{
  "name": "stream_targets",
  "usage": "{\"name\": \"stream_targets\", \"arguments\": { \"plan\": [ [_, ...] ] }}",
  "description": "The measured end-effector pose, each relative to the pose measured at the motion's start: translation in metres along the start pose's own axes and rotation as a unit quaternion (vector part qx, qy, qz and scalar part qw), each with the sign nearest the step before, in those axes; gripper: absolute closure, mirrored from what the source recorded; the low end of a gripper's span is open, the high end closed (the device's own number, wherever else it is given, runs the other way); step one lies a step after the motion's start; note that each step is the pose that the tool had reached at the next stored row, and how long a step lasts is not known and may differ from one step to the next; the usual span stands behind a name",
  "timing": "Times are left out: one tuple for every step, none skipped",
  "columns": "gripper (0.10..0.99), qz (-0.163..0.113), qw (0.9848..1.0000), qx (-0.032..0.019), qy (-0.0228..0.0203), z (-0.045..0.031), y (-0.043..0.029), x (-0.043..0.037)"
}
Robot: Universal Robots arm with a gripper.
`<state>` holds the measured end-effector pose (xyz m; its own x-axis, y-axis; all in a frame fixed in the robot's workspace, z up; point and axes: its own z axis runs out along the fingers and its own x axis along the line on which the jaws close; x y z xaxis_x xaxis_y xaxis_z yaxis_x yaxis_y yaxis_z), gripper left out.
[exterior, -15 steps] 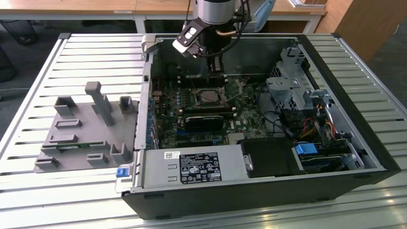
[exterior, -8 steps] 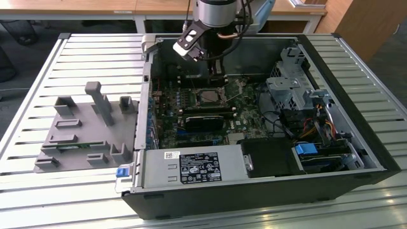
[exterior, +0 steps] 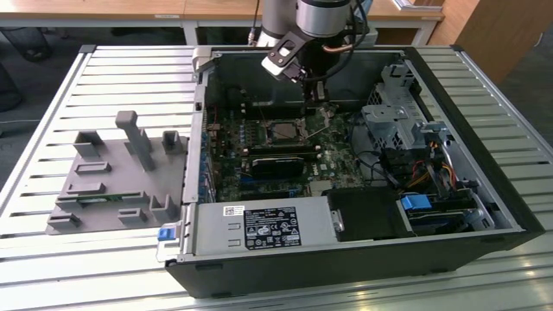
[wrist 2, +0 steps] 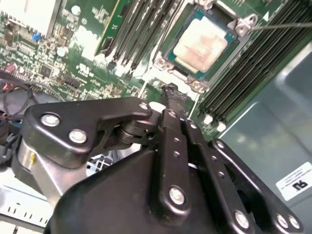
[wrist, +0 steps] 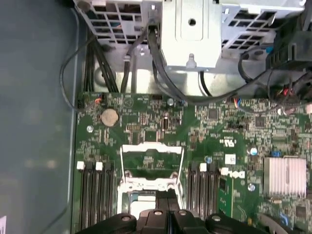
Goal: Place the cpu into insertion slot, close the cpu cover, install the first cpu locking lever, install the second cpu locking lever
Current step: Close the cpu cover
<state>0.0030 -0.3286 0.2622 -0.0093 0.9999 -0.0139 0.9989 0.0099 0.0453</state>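
The cpu (wrist 2: 200, 46), a small square chip with a dull silver-beige top, lies flat in the insertion slot (wrist 2: 246, 22) on the green board. In the exterior view the slot (exterior: 283, 131) sits mid-board inside the open case. The cpu cover (wrist: 152, 146), a thin silver frame with a square cut-out, stands swung open on the drive-cage side of the slot. My gripper (wrist 2: 170, 95) is shut with nothing between its fingers, its tip right at the slot's edge by the cover. It hangs just above the board (exterior: 316, 97) and partly hides the slot in the first wrist view (wrist: 168, 207). A thin lever rod (wrist 2: 282, 25) sticks out beside the slot.
Black memory slots (wrist 2: 243, 63) flank the socket. A metal drive cage (exterior: 389, 123) with cables (wrist: 165, 73) stands close by. A finned heatsink (wrist: 285, 175), a long black block (exterior: 276, 166) and the grey power supply (exterior: 259, 227) share the case. A grey fixture plate (exterior: 112, 175) lies outside.
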Motion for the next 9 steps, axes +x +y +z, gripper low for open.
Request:
{"name": "stream_targets", "arguments": {
  "plan": [
    [0.980,0.000,1.0000,0.0000,0.0006,0.0000,0.0008,0.0000],
    [0.980,0.000,1.0000,0.0000,0.0022,0.0000,0.0014,0.0000],
    [0.980,0.000,1.0000,-0.0001,0.0048,0.0001,0.0018,0.0000],
    [0.980,0.000,1.0000,-0.0001,0.0072,0.0001,0.0024,0.0000],
    [0.980,0.000,1.0000,-0.0001,0.0080,0.0002,0.0038,0.0000],
    [0.980,0.000,1.0000,-0.0001,0.0080,0.0003,0.0059,0.0000],
    [0.980,0.000,1.0000,0.0000,0.0080,0.0004,0.0080,0.0000],
    [0.980,0.000,1.0000,0.0001,0.0081,0.0005,0.0098,-0.0001],
    [0.980,0.000,1.0000,0.0002,0.0081,0.0006,0.0116,-0.0001]
  ]
}}
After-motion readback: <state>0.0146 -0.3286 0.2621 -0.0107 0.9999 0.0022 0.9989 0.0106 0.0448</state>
